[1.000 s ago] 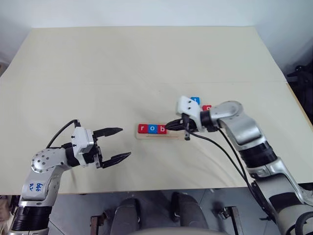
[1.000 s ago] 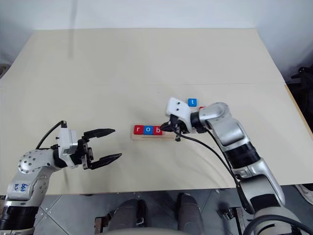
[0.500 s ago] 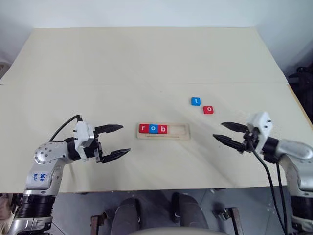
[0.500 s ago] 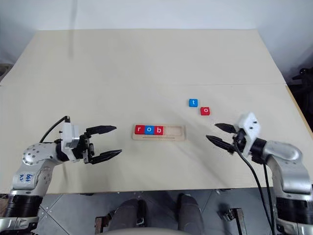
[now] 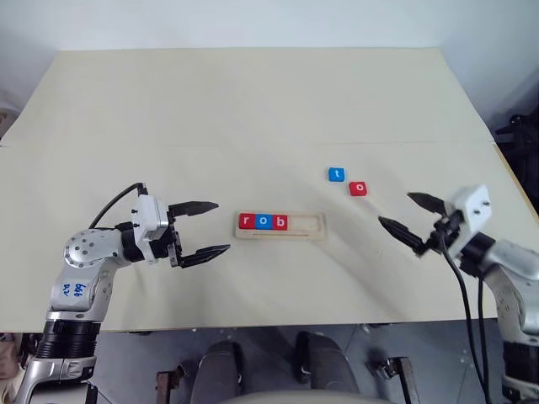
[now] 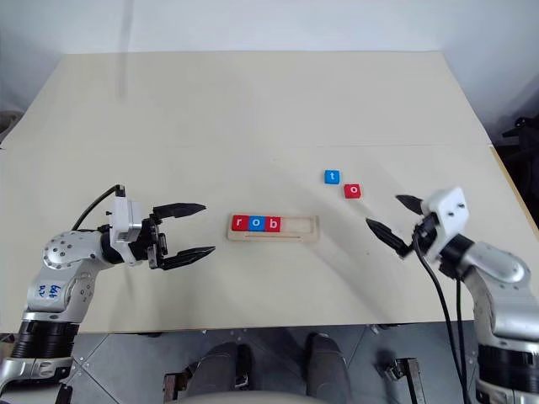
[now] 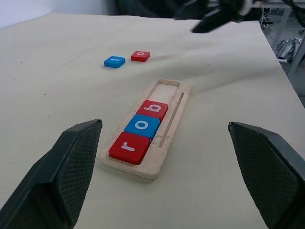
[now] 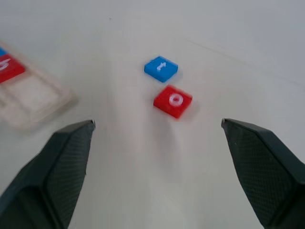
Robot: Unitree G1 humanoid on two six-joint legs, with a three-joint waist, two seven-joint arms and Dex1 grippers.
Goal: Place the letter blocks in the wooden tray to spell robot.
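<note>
The wooden tray (image 5: pixel 280 225) at mid-table already holds r, o, b at its left end, leaving the red o (image 5: pixel 359 188) and blue t (image 5: pixel 337 174) loose to its far right (both grippers (image 5: pixel 195 229) (image 5: pixel 410 215) spread, empty).

tray (image 5: pixel 316 225) tiles "r, o, b", loose tiles "t", "o"

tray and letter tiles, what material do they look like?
Wooden tray: pale unfinished wood, probably; matte, with routed slot edges. Letter blocks, e.g. red r: likely painted wood or plastic; smooth, slightly satin faces, rounded corners, white letters. Can't tell which.
</note>
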